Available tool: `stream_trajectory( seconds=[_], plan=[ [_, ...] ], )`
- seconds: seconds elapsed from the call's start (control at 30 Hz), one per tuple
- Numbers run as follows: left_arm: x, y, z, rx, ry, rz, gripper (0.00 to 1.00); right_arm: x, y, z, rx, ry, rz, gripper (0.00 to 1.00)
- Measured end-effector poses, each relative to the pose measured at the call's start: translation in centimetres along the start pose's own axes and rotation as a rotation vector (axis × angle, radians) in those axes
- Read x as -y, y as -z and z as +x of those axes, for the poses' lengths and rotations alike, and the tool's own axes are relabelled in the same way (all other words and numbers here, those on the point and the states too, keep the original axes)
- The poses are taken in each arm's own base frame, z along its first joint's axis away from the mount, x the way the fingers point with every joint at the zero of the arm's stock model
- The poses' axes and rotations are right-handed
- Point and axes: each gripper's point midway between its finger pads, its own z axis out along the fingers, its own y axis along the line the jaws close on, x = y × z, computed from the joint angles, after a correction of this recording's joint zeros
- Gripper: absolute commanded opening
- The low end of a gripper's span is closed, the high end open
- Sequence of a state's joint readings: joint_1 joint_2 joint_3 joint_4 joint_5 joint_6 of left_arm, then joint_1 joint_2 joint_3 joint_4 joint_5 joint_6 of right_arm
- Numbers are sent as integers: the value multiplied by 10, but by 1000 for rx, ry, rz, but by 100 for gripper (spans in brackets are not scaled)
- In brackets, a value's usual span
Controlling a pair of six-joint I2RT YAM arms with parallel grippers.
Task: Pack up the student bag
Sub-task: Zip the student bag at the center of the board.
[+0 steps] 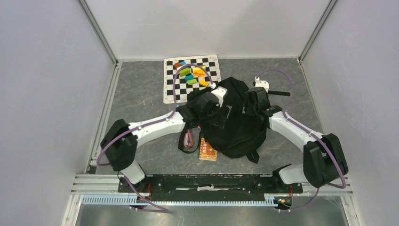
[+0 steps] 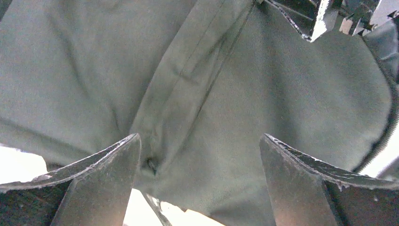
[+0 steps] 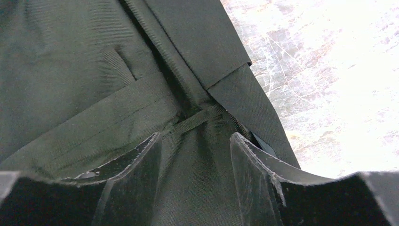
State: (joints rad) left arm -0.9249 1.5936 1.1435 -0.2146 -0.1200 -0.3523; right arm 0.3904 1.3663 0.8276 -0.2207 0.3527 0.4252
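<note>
The student bag point(image 1: 235, 134), a black fabric backpack, lies in the middle of the table with straps trailing at its near side. My left gripper point(image 1: 217, 107) hovers over its upper left part. In the left wrist view the left gripper point(image 2: 200, 139) is open wide, with only bag fabric point(image 2: 263, 80) beyond it. My right gripper point(image 1: 254, 102) is at the bag's upper right. In the right wrist view the right gripper point(image 3: 195, 136) has its jaws partway open over the fabric of the bag point(image 3: 70, 70), beside a webbing strap point(image 3: 197, 118).
An orange notebook point(image 1: 207, 150) lies at the bag's near left edge. A small red-and-blue item point(image 1: 188, 139) sits by a strap loop. A black-and-white checkered mat point(image 1: 174, 89) with several coloured blocks point(image 1: 193, 75) lies at the back. White walls enclose the grey table point(image 3: 339, 70).
</note>
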Motion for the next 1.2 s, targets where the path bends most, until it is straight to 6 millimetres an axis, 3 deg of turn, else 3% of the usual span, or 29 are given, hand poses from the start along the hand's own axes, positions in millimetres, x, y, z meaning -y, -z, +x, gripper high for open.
stream_trajectory(
  seconds=[0.4, 0.6, 0.77, 1.07, 1.2],
  plan=[
    [-8, -78, -10, -73, -296, -23, 98, 9, -19, 27, -37, -67, 70, 52],
    [-15, -100, -9, -102, -325, -8, 80, 7, -26, 27, -30, -69, 67, 49],
    [-19, -108, -8, -113, -334, -4, 63, 5, -31, 27, -34, -58, 68, 52],
    [-12, -113, -5, -119, -344, 24, 10, -1, -35, 18, -15, -33, 49, 55],
    [-12, -114, -7, -112, -342, 19, 2, -2, -35, 16, -6, -35, 43, 59]
  ],
)
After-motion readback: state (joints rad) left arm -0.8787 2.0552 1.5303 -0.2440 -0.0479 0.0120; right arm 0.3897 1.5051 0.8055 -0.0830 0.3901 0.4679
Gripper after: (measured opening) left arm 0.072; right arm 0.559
